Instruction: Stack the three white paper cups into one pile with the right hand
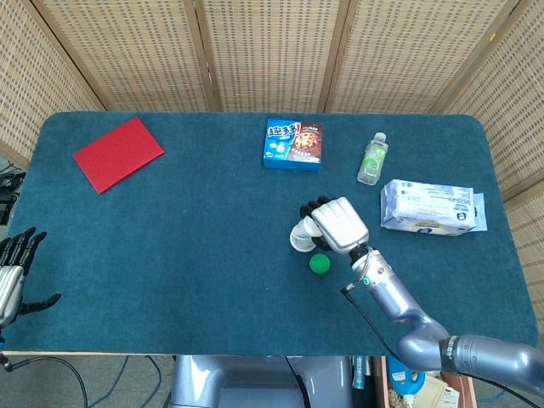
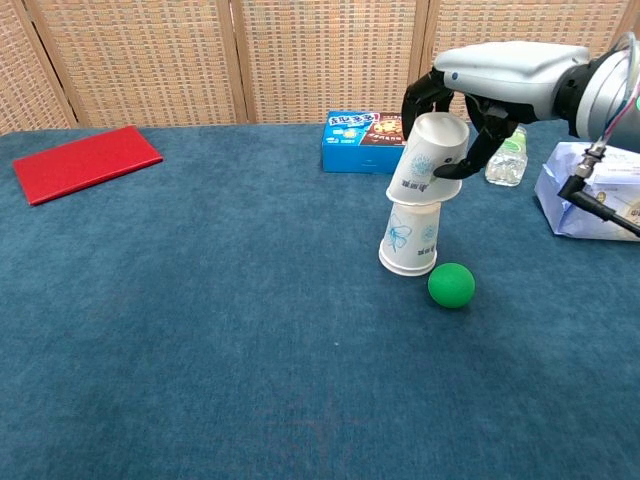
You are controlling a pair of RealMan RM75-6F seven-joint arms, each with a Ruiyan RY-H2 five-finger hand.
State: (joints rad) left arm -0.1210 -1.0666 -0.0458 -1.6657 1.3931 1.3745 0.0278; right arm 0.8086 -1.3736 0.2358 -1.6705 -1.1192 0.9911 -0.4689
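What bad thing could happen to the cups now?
1. The right hand holds the top cup tilted over the lower cup. If it comes down crooked, its rim may catch and tip the lower one over.
2. The green ball lies close beside the lower cup. A knocked cup could send it rolling across the table.
3. The fingers wrap the top cup, so pulling away might drag it off again.
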